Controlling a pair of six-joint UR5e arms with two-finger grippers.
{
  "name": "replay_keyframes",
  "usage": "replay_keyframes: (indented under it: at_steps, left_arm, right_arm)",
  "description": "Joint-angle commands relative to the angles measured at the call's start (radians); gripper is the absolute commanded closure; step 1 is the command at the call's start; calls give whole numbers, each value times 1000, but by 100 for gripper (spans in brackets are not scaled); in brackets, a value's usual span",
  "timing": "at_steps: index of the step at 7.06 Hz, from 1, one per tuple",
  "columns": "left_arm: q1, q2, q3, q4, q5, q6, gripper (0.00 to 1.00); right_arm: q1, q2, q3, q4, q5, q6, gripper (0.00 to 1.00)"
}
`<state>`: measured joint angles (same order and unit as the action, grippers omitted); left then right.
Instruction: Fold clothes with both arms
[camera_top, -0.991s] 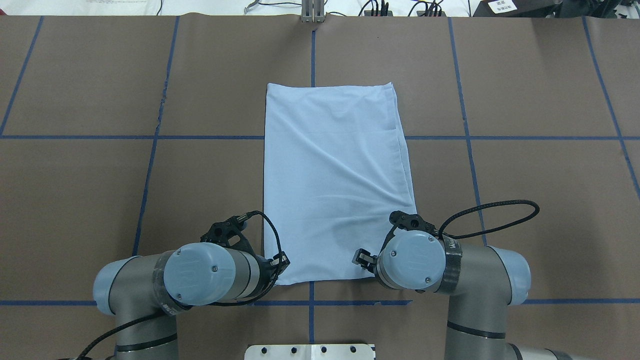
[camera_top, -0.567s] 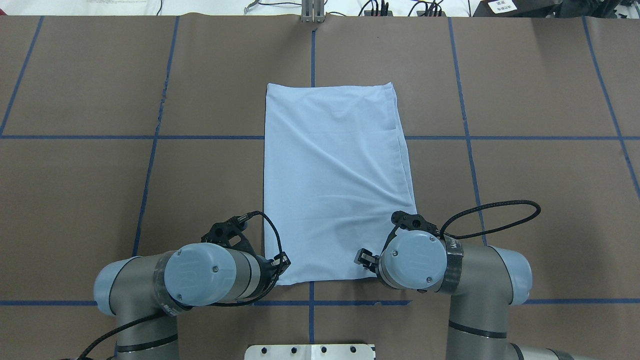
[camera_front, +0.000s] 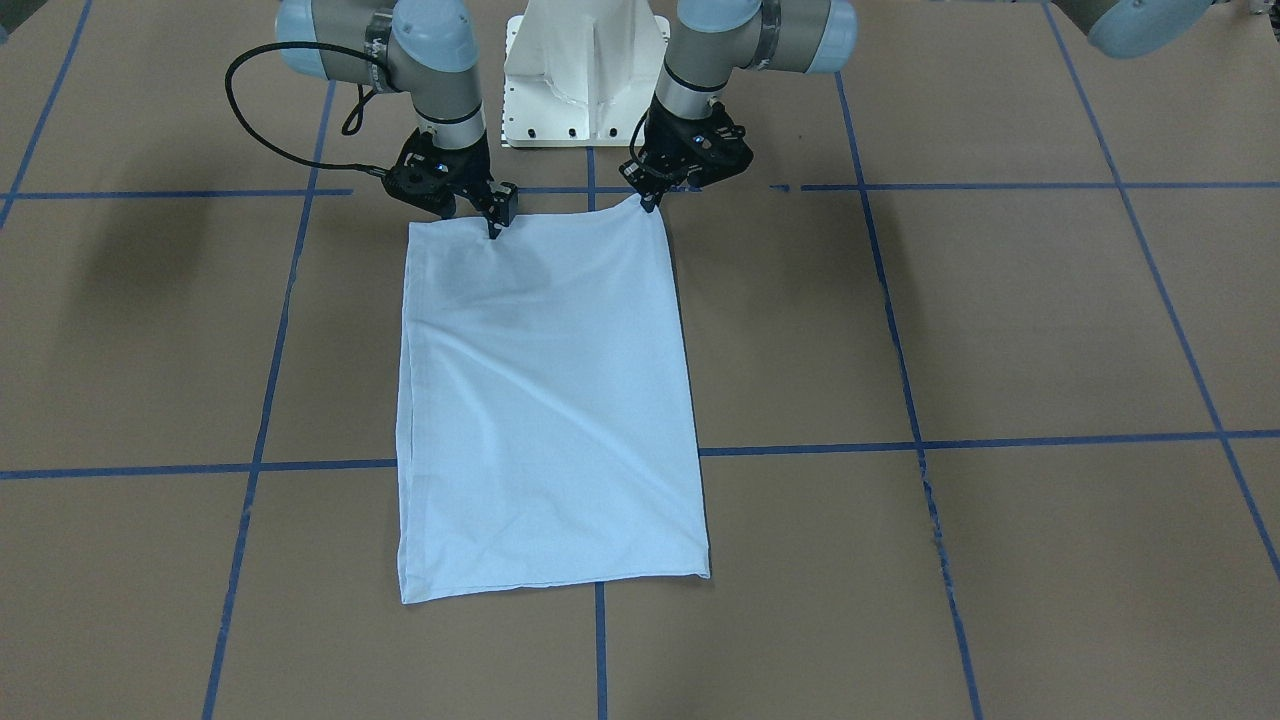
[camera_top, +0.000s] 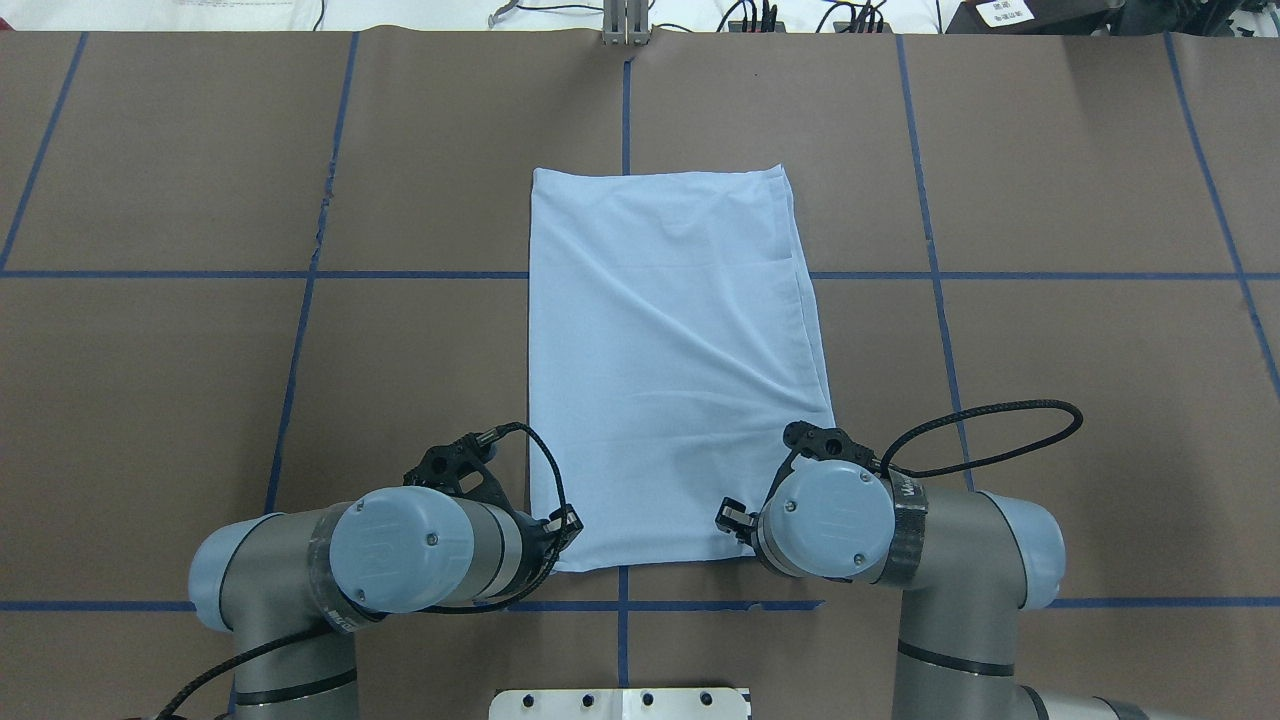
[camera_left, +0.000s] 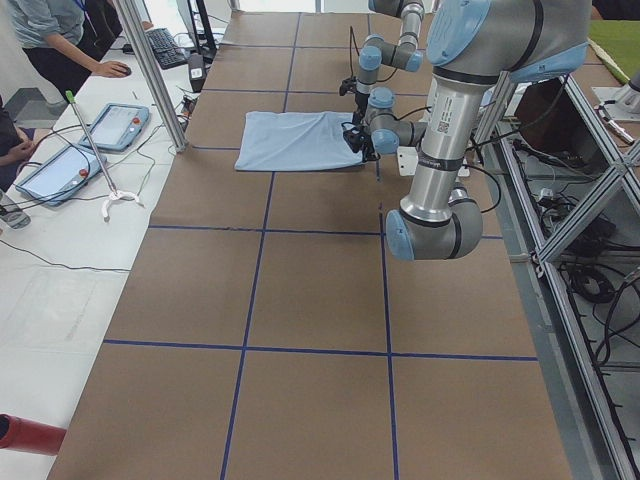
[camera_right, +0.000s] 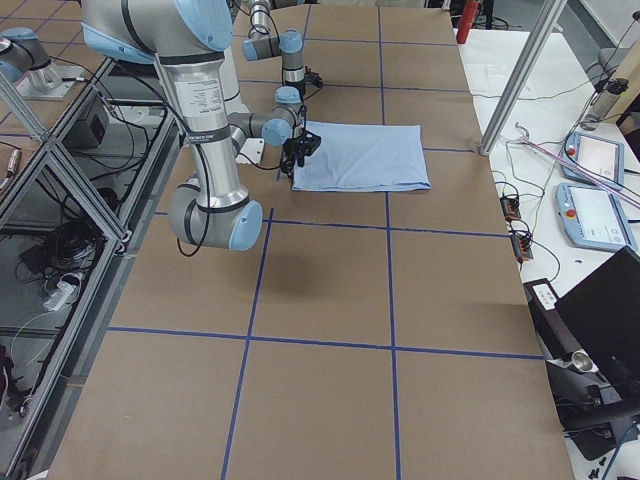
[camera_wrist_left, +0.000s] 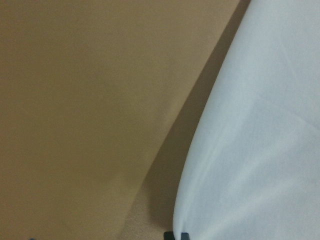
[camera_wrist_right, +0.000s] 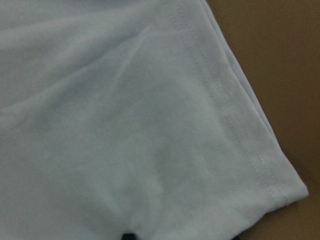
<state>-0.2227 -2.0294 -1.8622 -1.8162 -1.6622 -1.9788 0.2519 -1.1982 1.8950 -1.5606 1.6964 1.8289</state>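
The clothes, a light blue T-shirt (camera_top: 670, 350), lie folded into a long rectangle at the table's middle, print and label hidden. In the front-facing view my left gripper (camera_front: 648, 203) stands at the shirt's (camera_front: 545, 400) near corner, which rises to a point between its fingers. My right gripper (camera_front: 495, 228) is on the same near edge, further in from the other corner. The right wrist view shows creases in the cloth (camera_wrist_right: 125, 125) running toward the fingertips at the bottom edge. Cloth (camera_wrist_left: 260, 125) hangs over its own shadow in the left wrist view. The left is shut on the hem, the right still open.
Blue tape lines (camera_top: 300, 330) grid the brown table cover. The white pedestal base (camera_front: 585, 60) stands just behind the grippers. Beyond the table's far edge are tablets (camera_left: 120, 125), a metal post (camera_left: 155, 70) and a person (camera_left: 60, 40). Cables (camera_top: 760, 15) lie along the far edge.
The right wrist has shifted slightly to the right along the near hem. The left arm and the rest of the shirt look unchanged.
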Motion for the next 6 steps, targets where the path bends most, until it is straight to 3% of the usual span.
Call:
replay_keyframes:
  at_steps: [1,2,6]
  left_arm:
    - [0,0,0,0,1,0,100]
    - [0,0,2,-2,-1,0,100]
    - [2,0,6,-5,-1,0,100]
  right_arm:
    - [0,0,-2,-1,0,0,90]
    - [0,5,-2,-1,0,0,99]
    - [18,25,-2,-3,2,0,100]
